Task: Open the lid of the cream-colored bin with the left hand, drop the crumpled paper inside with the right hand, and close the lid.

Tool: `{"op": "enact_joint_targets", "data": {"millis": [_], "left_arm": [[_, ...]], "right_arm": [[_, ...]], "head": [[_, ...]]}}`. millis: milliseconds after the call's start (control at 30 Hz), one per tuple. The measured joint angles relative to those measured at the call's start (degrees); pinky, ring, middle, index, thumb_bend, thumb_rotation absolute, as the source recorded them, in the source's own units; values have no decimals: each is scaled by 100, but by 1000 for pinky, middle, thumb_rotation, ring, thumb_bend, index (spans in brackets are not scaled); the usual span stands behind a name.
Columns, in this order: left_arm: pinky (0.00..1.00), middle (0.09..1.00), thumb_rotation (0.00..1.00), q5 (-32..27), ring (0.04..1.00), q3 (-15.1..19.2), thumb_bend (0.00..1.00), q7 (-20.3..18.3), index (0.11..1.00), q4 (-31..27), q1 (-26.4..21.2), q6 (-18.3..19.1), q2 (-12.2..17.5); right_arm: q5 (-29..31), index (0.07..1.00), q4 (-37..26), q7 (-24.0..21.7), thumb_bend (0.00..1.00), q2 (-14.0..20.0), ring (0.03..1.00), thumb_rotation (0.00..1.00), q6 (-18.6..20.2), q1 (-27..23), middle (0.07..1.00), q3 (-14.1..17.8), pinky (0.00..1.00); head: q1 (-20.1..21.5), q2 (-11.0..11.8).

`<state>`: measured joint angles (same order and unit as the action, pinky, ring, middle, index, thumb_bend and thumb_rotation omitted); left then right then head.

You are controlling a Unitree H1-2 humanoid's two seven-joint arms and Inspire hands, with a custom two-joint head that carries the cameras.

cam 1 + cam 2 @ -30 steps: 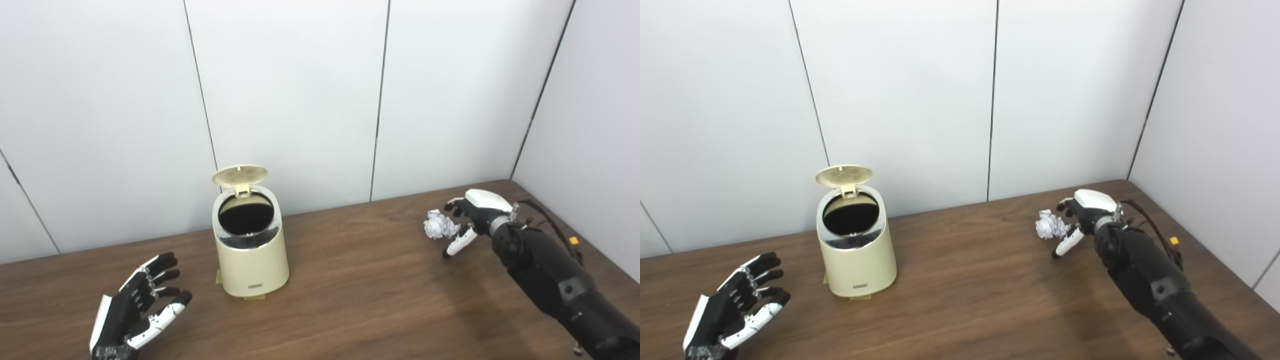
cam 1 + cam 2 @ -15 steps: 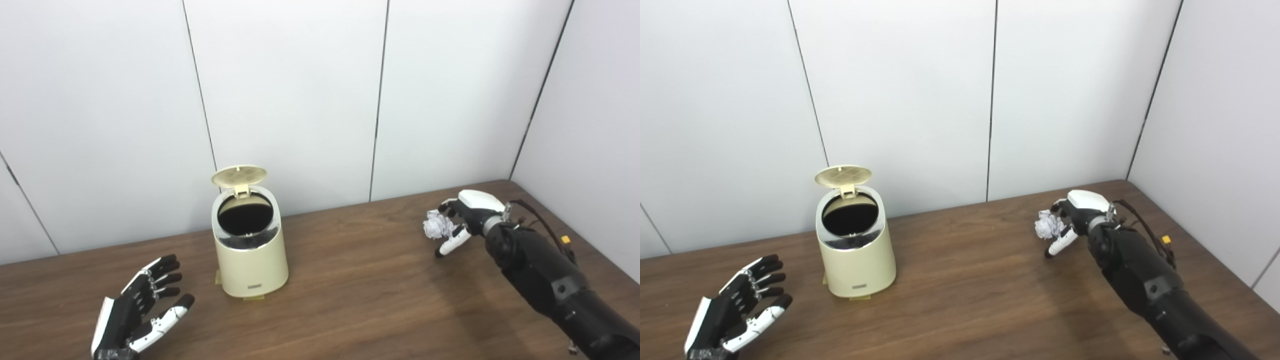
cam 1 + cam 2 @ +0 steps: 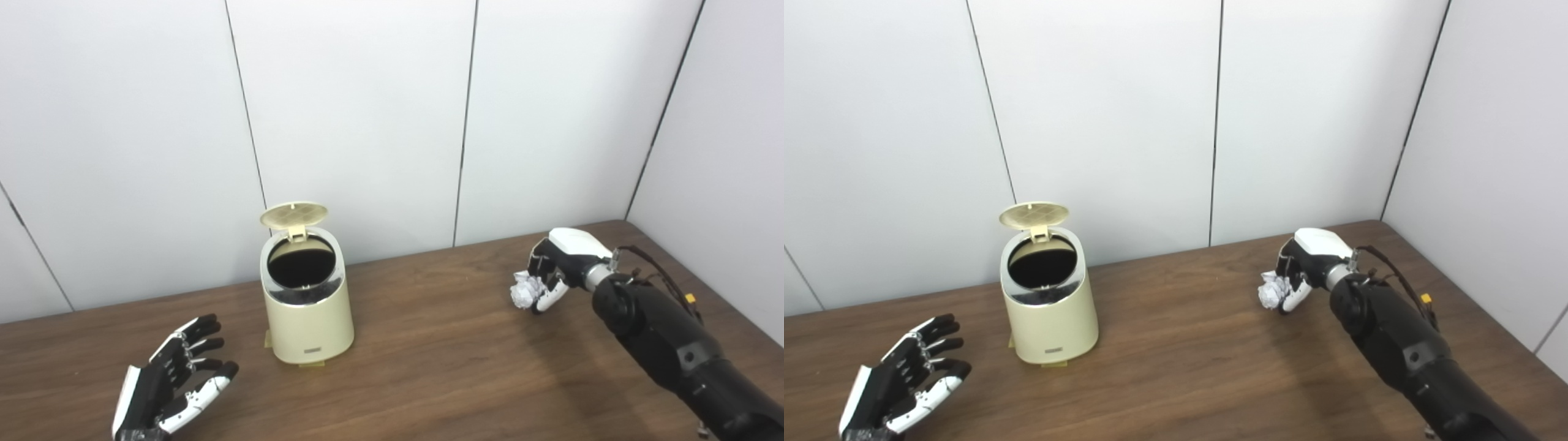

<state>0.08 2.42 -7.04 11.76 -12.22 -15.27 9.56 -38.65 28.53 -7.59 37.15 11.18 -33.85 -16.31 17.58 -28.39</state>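
Right hand [image 3: 554, 269] around crumpled paper [image 3: 522, 296], roundish, no clear long axis.

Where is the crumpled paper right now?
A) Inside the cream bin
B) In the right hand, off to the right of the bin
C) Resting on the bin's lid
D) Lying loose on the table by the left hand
B: the crumpled paper sits in the closed fingers of the right hand, well to the right of the cream bin, whose lid stands open; the left hand is open and holds nothing.
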Motion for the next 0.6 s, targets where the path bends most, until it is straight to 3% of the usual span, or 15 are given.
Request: {"op": "enact_joint_targets", "data": {"millis": [233, 433, 533, 600], "left_arm": [[709, 805, 198, 48, 772, -28, 643, 2, 834, -32, 10, 42, -3], [699, 809, 218, 46, 779, -35, 651, -2, 836, -56, 23, 85, -8], [692, 807, 220, 47, 772, -35, 653, -2, 835, -56, 28, 85, -4], [698, 808, 231, 50, 774, -42, 664, -2, 837, -56, 29, 85, -7]], "right_arm": [[-202, 470, -122, 22, 527, 69, 684, 0, -38, 47, 514, -91, 833], [-297, 483, -273, 125, 529, 119, 702, 0, -257, 187, 496, -27, 921], [-291, 481, -676, 153, 530, 121, 696, 1, -276, 318, 498, 81, 916], [-254, 486, -964, 153, 530, 106, 676, 2, -293, 331, 490, 183, 860]], "head": [[-35, -53], [-114, -62], [-123, -62], [-140, -53]]}}
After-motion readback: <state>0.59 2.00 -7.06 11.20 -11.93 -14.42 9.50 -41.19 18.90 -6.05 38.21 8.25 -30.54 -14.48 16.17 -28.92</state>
